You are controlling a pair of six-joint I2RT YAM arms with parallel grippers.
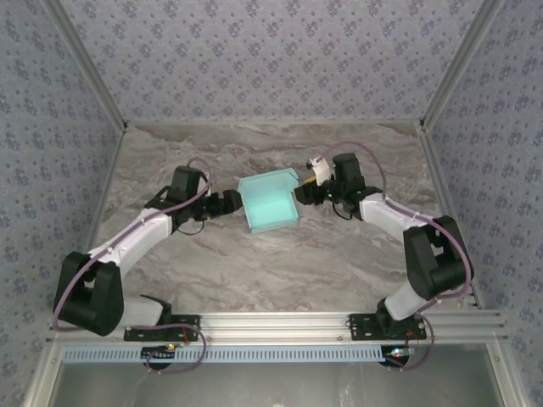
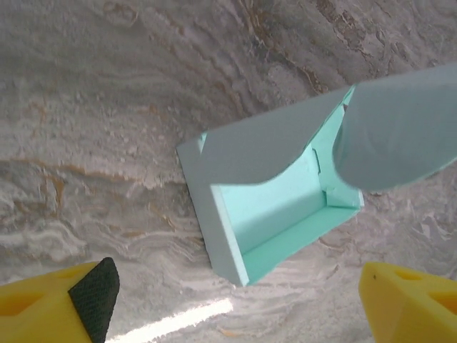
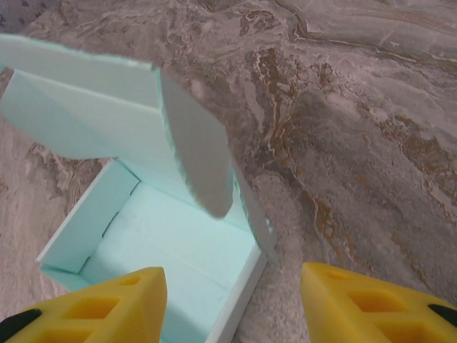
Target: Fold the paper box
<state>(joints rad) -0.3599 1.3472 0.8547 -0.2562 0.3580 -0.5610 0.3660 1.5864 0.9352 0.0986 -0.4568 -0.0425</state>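
Top external: the pale aqua paper box (image 1: 268, 203) lies open-topped on the marbled surface (image 1: 254, 271), with one flap (image 1: 267, 180) raised along its far edge. The left tool (image 1: 231, 202) sits just left of the box. The right tool (image 1: 304, 193) is close against its right corner.

Left wrist: the left tool (image 2: 235, 296) is spread, with nothing between its yellow fingers (image 2: 43, 311). The box (image 2: 278, 214) lies ahead, apart from them.

Right wrist: the right tool (image 3: 232, 304) is spread and is beside and above the box (image 3: 178, 243) without clamping it.
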